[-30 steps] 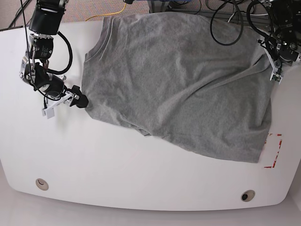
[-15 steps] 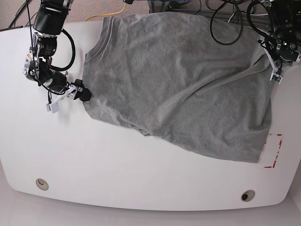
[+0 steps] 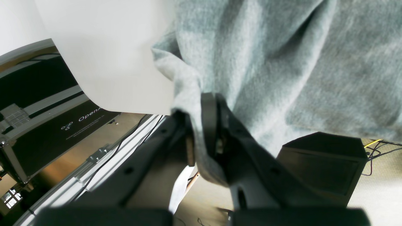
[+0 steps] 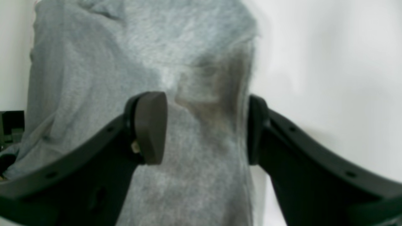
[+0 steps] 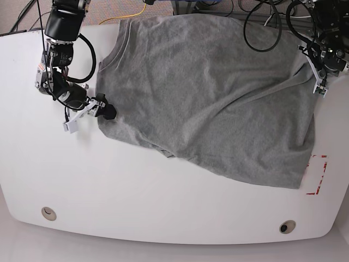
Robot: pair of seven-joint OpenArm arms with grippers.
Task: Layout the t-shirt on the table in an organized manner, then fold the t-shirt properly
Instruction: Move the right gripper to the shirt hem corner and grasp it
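Base view showed the t-shirt (image 5: 212, 93) spread over the upper middle and right of the table (image 5: 136, 202), wrinkled and skewed, so layout looked only partly done and no fold was begun. Left wrist view alone showed the left gripper (image 3: 201, 131) clenched on a bunched edge. Right wrist view showed the right gripper (image 4: 204, 131) released, straddling a cloth edge.

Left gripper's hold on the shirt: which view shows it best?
The left wrist view: the left gripper fingers pinch a fold of shirt. The base view shows it small at the shirt's edge; the right wrist view misses it.
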